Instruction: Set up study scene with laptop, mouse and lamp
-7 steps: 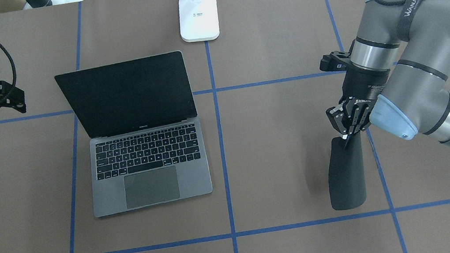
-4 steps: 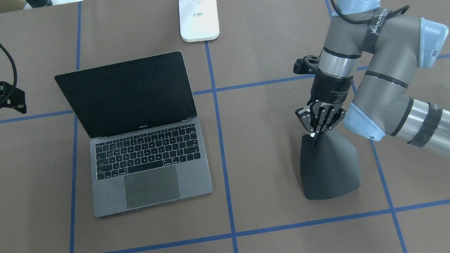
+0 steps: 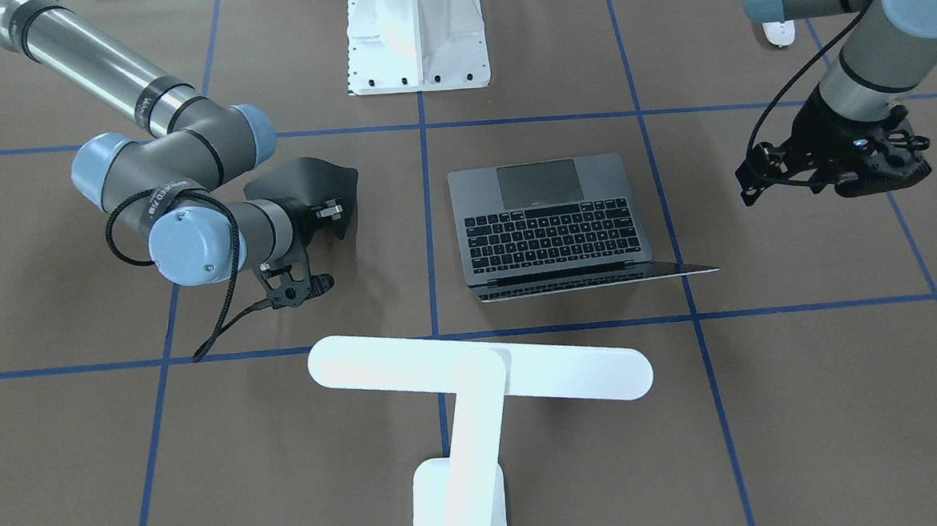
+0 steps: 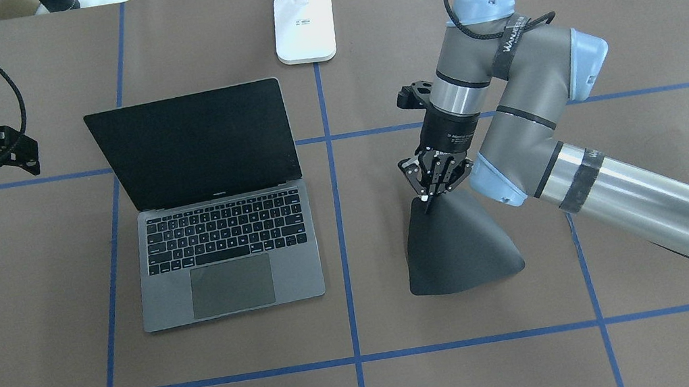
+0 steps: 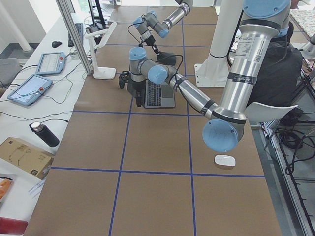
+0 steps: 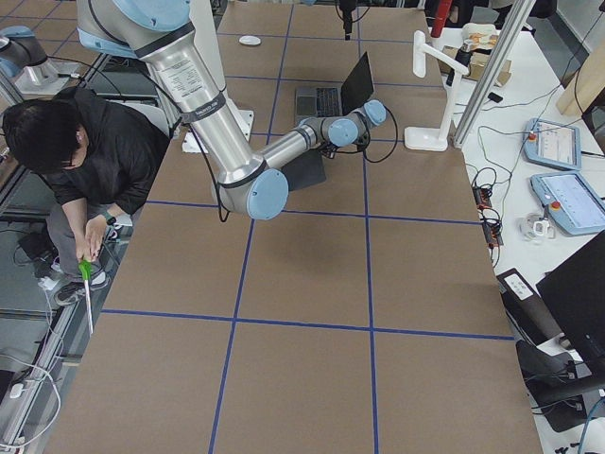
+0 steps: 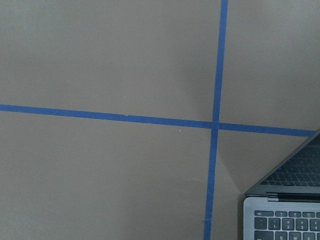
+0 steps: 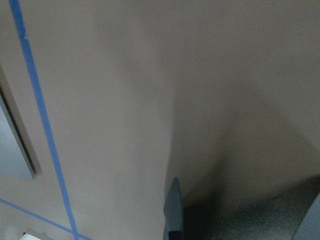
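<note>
- While the right hand (image 4: 428,199) pinches one corner of the black mouse pad (image 4: 462,251), the job, I judge, is to lower that corner slowly. That way the pad would settle flat on the desk (image 4: 481,378) just beside the laptop (image 4: 229,265), never over it.
- The laptop stands open mid-desk with the lamp (image 3: 474,375) behind it. The mouse (image 5: 225,161) lies well apart, at the desk's left end.
- The left hand (image 3: 857,174) hovers off the laptop's far side; its fingers are spread wide.
- Whether the pad's free edge touches the desk is unclear.
</note>
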Motion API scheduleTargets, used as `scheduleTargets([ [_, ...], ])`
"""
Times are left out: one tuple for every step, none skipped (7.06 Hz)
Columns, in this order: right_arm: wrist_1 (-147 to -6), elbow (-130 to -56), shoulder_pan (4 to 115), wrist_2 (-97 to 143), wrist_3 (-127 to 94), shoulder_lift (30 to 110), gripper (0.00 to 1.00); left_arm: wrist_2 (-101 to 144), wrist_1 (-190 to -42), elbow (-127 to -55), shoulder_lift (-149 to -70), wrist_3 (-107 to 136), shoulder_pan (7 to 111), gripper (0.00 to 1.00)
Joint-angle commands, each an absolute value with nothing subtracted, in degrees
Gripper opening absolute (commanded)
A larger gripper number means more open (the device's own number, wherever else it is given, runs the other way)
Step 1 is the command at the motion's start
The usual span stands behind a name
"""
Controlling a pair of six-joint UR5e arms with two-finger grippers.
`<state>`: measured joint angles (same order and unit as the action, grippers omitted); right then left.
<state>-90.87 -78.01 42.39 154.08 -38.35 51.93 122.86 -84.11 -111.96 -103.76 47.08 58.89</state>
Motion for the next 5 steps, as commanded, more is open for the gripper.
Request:
scheduleTargets([
  [-86.9, -74.4, 42.2, 152.8, -38.8, 49.8, 0.0, 122.9, -84.1, -111.5, -103.8, 47.2, 58.8, 1.0],
  [-86.7, -73.5, 42.2, 152.3, -38.8, 49.1, 0.0, 122.9, -84.1, -111.4, -103.8, 47.2, 58.9, 1.0],
  [-86.5, -72.0, 42.2, 152.2, -38.8, 47.7, 0.0, 122.9, -84.1, -111.3, -103.8, 47.2, 58.8, 1.0],
  [-86.5, -70.4, 42.2, 152.2, -38.8, 46.3, 0.0, 122.9, -84.1, -111.1, -103.9, 47.1, 58.8, 1.0],
  [-86.0, -69.8, 42.2, 152.2, -38.9, 45.9, 0.0, 122.9, -84.1, -111.0, -103.8, 47.1, 58.8, 1.0],
])
